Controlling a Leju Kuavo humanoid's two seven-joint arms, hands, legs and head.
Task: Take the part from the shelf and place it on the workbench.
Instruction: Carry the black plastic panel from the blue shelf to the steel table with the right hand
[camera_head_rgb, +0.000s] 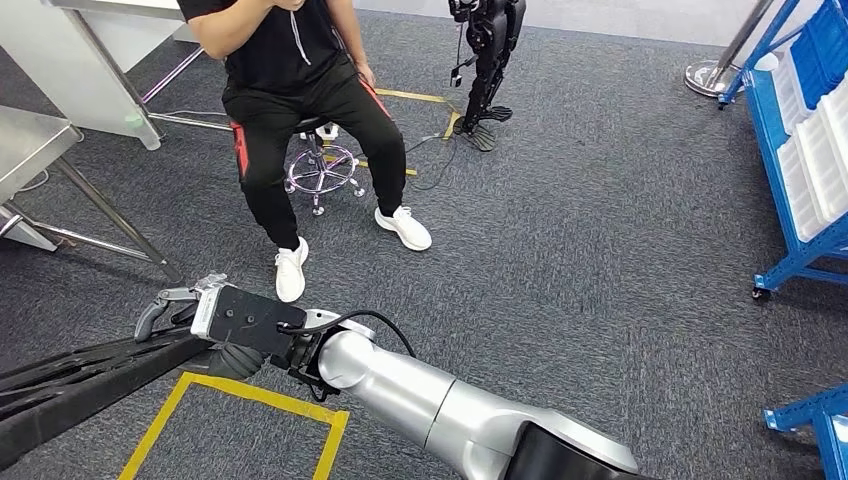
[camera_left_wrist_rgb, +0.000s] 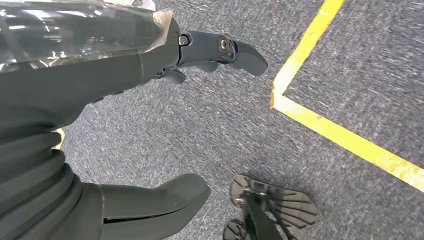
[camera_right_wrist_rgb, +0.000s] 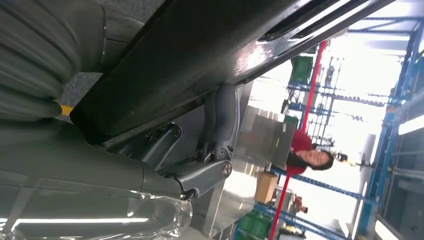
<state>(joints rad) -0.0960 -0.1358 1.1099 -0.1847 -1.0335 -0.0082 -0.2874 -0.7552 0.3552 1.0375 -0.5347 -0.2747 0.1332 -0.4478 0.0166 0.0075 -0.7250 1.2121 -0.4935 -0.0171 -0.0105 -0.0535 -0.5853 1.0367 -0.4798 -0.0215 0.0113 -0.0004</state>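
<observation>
Grey carpet (camera_head_rgb: 600, 200) fills the floor, w/ yellow tape lines (camera_head_rgb: 240, 395) marking a box near the robot's feet. Seated person (camera_head_rgb: 290, 90) in black on a small wheeled stool (camera_head_rgb: 322, 172) straight ahead; steel workbench (camera_head_rgb: 30, 140) at far left, blue shelf (camera_head_rgb: 800, 150) w/ white bins at far right, well apart. Another dark robot's legs (camera_head_rgb: 490, 60) stand at the back.

Right hand (camera_head_rgb: 185, 305) reaches across to the left, fingers wrapped round a long black part (camera_head_rgb: 90, 385) that runs along the lower left edge; right wrist view shows the fingers (camera_right_wrist_rgb: 220, 125) curled against the black bar (camera_right_wrist_rgb: 200, 65), gripping it.

Left hand (camera_left_wrist_rgb: 150, 125) hangs over the carpet, thumb and fingers apart, holding nothing.
</observation>
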